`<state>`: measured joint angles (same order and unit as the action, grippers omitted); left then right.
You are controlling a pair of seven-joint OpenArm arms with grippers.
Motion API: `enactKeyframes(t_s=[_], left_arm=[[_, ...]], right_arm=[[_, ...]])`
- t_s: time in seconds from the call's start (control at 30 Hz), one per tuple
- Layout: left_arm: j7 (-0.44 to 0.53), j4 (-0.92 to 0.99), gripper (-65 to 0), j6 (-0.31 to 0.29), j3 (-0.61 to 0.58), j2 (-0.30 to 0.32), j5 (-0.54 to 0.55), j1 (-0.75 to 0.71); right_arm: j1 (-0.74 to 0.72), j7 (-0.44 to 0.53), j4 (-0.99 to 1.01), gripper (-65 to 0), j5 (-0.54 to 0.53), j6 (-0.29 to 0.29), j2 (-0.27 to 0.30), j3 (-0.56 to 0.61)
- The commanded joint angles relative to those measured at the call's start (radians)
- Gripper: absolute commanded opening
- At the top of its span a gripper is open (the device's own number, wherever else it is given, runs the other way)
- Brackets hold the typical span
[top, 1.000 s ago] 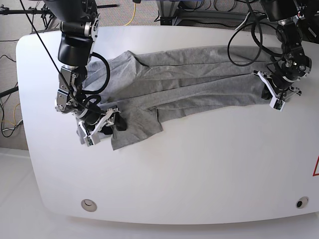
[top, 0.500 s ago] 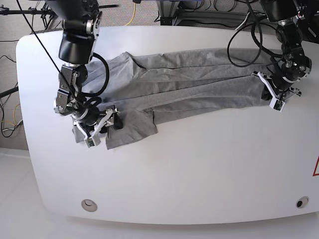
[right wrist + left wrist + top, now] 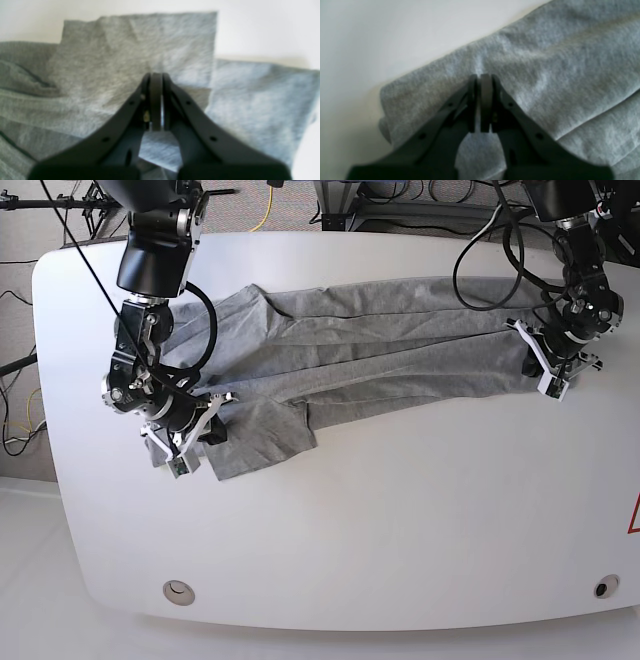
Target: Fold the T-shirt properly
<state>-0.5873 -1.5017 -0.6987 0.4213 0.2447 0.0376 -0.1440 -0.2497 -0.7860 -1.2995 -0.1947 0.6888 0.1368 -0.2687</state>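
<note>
The grey T-shirt [image 3: 380, 345] lies stretched into a long wrinkled band across the white table, with no lettering showing. My left gripper [image 3: 553, 378] is at the band's right end. In the left wrist view its jaws [image 3: 480, 76] are shut, empty above the T-shirt [image 3: 557, 62]. My right gripper [image 3: 190, 445] is at the lower left end, over the sleeve-like flap. Seen from the right wrist, that gripper [image 3: 156, 75] is shut with the T-shirt [image 3: 125, 55] lying loose below its tips.
The white table [image 3: 400, 520] has a round insert near each front corner [image 3: 178, 590] [image 3: 601, 587]. A red mark [image 3: 634, 515] sits at the right edge. Black cables hang from both arms over the cloth, and more cables lie on the floor behind.
My right gripper has shut its jaws above the cloth at the left end and risen slightly. The left gripper has stayed shut at the right end.
</note>
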Motion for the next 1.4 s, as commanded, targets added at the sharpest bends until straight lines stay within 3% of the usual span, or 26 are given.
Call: enactKeyframes(t_s=[0.0, 0.53, 0.77, 0.87, 0.93, 1.07, 1.37], left_arm=[[0.011, -0.015, -64.0, 0.001, 0.003, 0.015, 0.011, 0.010], [0.011, -0.018, -63.8, 0.001, 0.002, 0.019, 0.004, 0.008], [0.009, -0.021, -63.7, 0.001, 0.001, 0.019, 0.003, 0.005], [0.009, -0.021, -63.7, 0.001, 0.001, 0.019, 0.003, 0.003], [0.004, -0.030, -63.9, 0.001, 0.002, 0.019, 0.005, 0.006], [0.004, -0.031, -64.0, 0.001, 0.003, 0.020, 0.005, 0.006], [-0.001, -0.041, -64.1, 0.001, 0.005, 0.023, 0.009, 0.014]], right_arm=[[-0.025, 0.015, -0.038, -65.0, -0.020, 0.009, 0.007, -0.003], [0.046, -0.124, -0.241, -65.0, -0.025, 0.009, 0.009, -0.023], [0.035, -0.134, -0.199, -64.6, -0.021, 0.009, 0.010, -0.021], [0.014, -0.132, -0.154, -60.3, -0.019, 0.009, 0.009, -0.018], [-0.036, -0.140, -0.112, -52.3, -0.005, 0.009, 0.009, 0.010], [-0.061, -0.142, -0.070, -45.5, -0.007, 0.009, 0.010, 0.028], [-0.116, -0.146, -0.002, -36.3, 0.000, 0.009, 0.014, 0.040]])
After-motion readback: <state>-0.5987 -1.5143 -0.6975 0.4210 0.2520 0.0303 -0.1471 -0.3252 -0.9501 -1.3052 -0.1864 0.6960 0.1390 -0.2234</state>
